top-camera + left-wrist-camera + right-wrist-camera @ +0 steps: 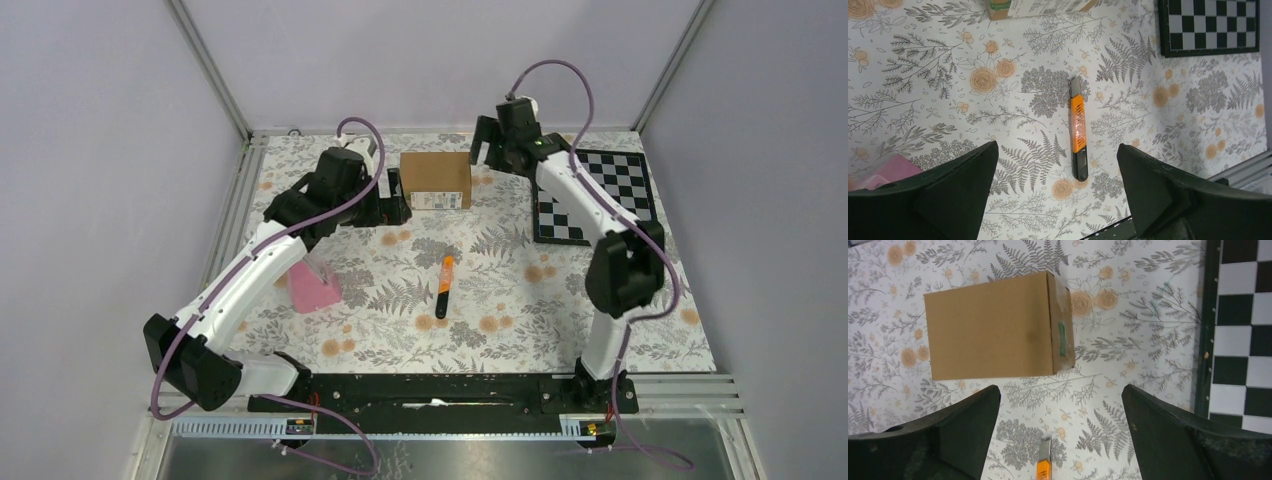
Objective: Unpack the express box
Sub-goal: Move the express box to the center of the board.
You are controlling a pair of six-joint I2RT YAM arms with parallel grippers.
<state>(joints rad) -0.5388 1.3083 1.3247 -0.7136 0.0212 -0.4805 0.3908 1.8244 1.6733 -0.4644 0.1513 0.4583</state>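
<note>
Left end effector and right end effector stand wide open, empty, either side of the express box.

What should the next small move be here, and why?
Probably lower the left gripper onto the orange-and-black cutter. It lies untouched, lined up between that gripper's open fingers, while the express box looks closed. The right gripper, open and empty, hovers by the box and could steady it.
</note>
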